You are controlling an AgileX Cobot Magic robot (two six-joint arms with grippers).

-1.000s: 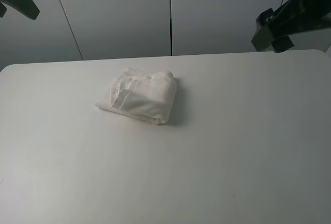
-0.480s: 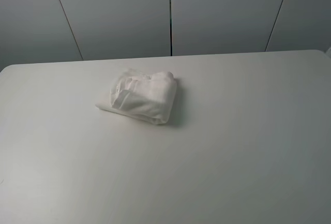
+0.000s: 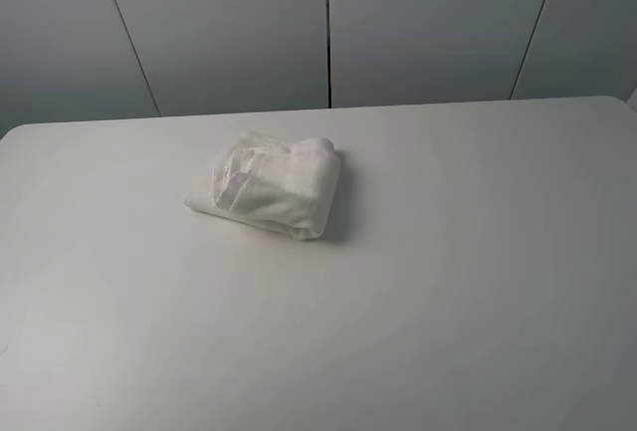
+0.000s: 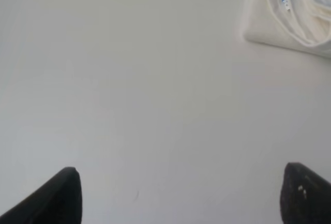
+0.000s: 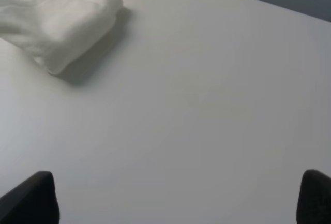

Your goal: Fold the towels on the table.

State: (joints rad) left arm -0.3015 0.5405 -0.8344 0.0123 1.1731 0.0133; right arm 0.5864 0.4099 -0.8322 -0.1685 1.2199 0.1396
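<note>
Since a second ago both arms have left the high view; then a black arm showed in each upper corner, and half a second ago they were already gone, as they are here; the towel [image 3: 266,184] has kept its place and its shape across all three.

We see the towel lying as a compact folded bundle on the table [image 3: 448,282], left of the middle and toward the far edge, well apart from every rim; its rounded, rolled side faces right and casts a shadow onto the tabletop, while its flatter layers spread to the left; a paler strip crosses its left face, though we cannot tell whether that is the woven band or the label.

In the left wrist view a corner of the towel [image 4: 289,14] lies far ahead of the left gripper [image 4: 181,195], with a small dark-printed label [image 4: 283,0] on it; the two black fingertips [image 4: 54,198] stand wide apart over bare table, holding nothing.

In the right wrist view the towel [image 5: 57,22] sits well away from the right gripper [image 5: 178,198]; its fingertips [image 5: 33,198] are likewise spread wide and grip nothing.

No container stands anywhere in view; behind the table runs a grey panelled wall [image 3: 229,28].
</note>
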